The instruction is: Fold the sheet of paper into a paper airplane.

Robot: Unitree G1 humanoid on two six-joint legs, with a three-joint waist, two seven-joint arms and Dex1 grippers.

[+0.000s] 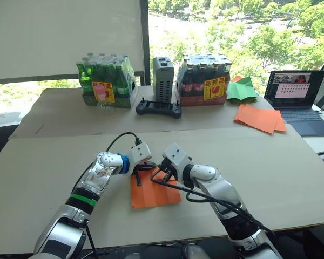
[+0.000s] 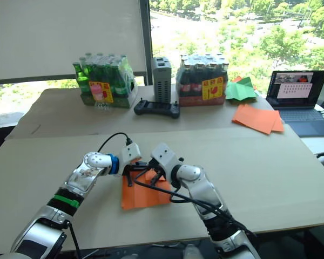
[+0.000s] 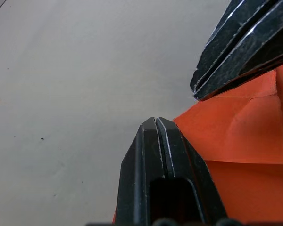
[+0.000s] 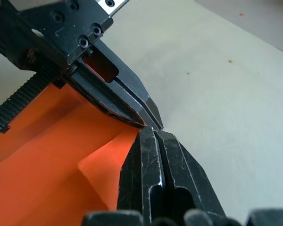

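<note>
The sheet of paper (image 1: pixel 151 195) lies bright orange on the table's near middle, with crease lines and a folded flap (image 3: pixel 236 136) at its far edge. My left gripper (image 1: pixel 146 168) and right gripper (image 1: pixel 157 174) meet tip to tip over that far edge. In the left wrist view my left gripper (image 3: pixel 155 121) is shut, its tip at the paper's border, with the right gripper's fingers (image 3: pixel 236 52) just beyond it. In the right wrist view my right gripper (image 4: pixel 153 132) is shut beside the raised fold (image 4: pixel 104 160). I see no paper between either pair of fingers.
A pile of flat orange sheets (image 1: pixel 259 117) and green paper (image 1: pixel 242 89) lie at the back right beside a laptop (image 1: pixel 297 94). Two bottle packs (image 1: pixel 105 81) (image 1: pixel 203 81), a grey box (image 1: pixel 163 78) and a black controller (image 1: pixel 159 108) line the back.
</note>
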